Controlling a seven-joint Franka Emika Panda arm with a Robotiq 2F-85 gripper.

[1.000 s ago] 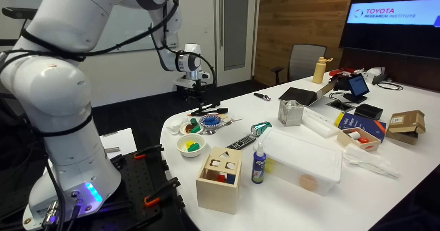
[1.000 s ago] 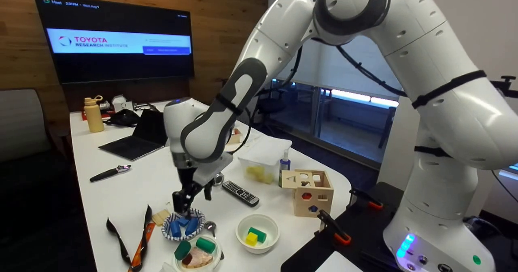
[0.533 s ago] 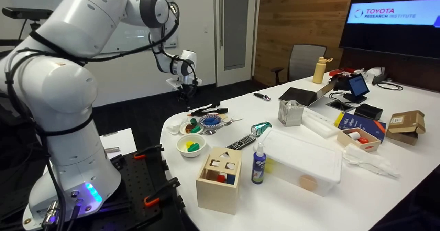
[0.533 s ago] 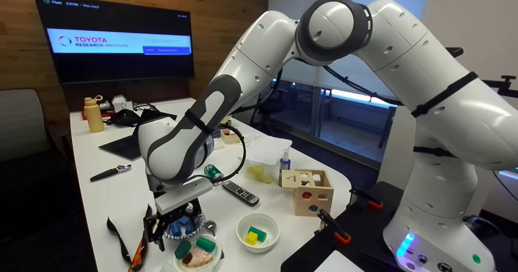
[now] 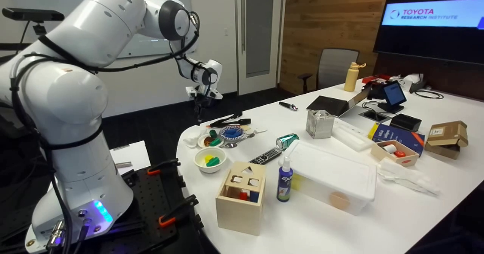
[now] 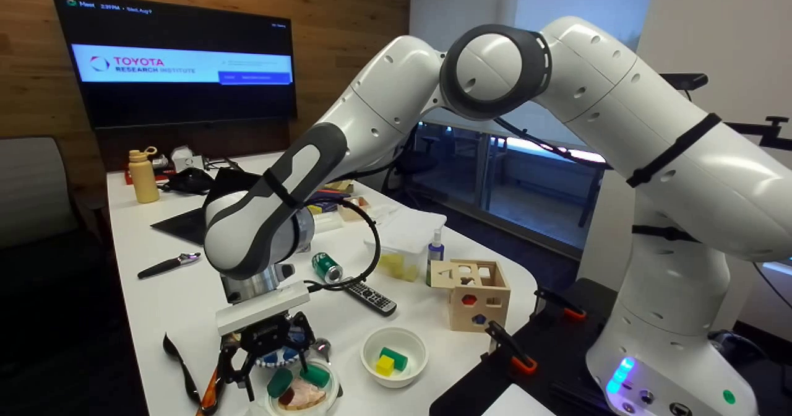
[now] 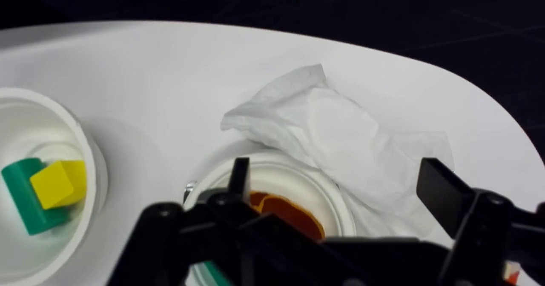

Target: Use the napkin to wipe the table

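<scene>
Napkin [image 7: 340, 137], white, softly crumpled with creased folds, lies just right of centre in your wrist view on the white tabletop [image 7: 149, 73]; your hand [image 7: 335, 173] is spread wide.

Crumpled napkin [image 7: 349, 128] on white table [image 7: 157, 73]

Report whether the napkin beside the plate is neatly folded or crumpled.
Crumpled, not neatly folded: in the wrist view, the napkin shows irregular creases and an uneven outline as it lies on the table.
</scene>
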